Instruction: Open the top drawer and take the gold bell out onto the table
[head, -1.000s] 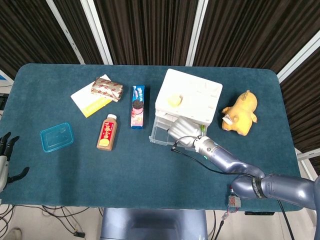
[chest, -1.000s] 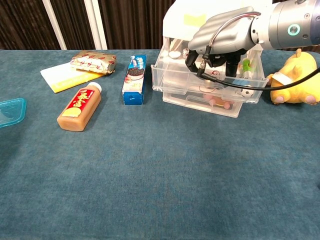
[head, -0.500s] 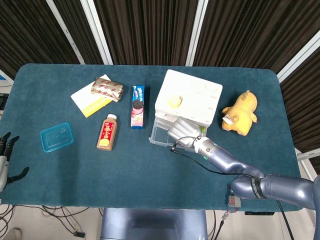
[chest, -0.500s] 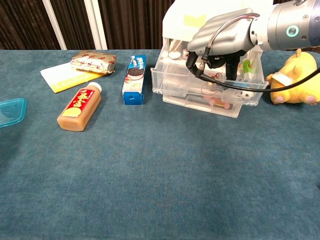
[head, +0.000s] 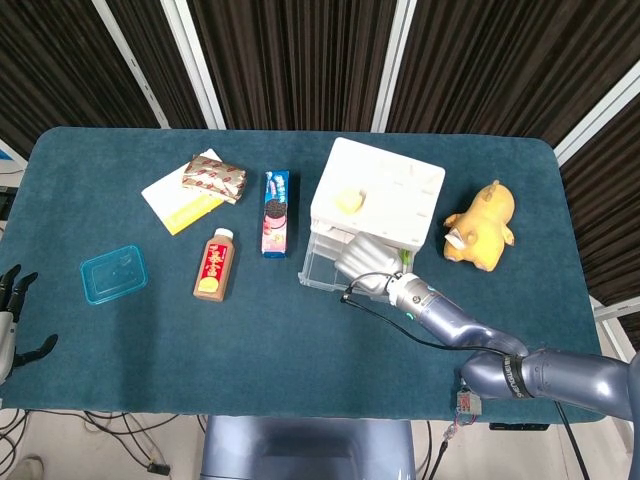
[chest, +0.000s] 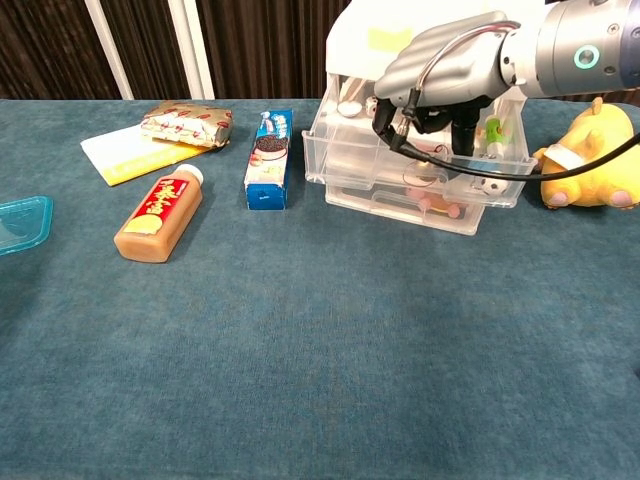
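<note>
- The top drawer (chest: 420, 160) of the white drawer unit (head: 380, 195) is pulled out toward the robot; its clear walls show small items inside.
- The gold bell cannot be picked out in either view; the right hand covers much of the open drawer.
- The right hand (chest: 440, 75) hangs over the drawer with its fingers (chest: 466, 128) curled down into it. Whether they grip anything inside cannot be told.
- A black cable loops from that hand down across the drawer front.
- A lower drawer (chest: 400, 205) also stands a little out, with pinkish things seen through its front.
- The left hand (head: 12, 315) sits at the left edge of the head view, off the tabletop (head: 300, 330), fingers spread and holding nothing.
- A yellow plush toy (head: 482, 225) lies right of the unit.
- A blue cookie pack (head: 275, 212) lies just left of the unit, then a brown bottle (head: 214, 264) on its side.
- Farther left are a wrapped snack (head: 213, 178) resting on a yellow-and-white booklet (head: 180, 200), and a blue lidded box (head: 113, 273) near the left edge.
</note>
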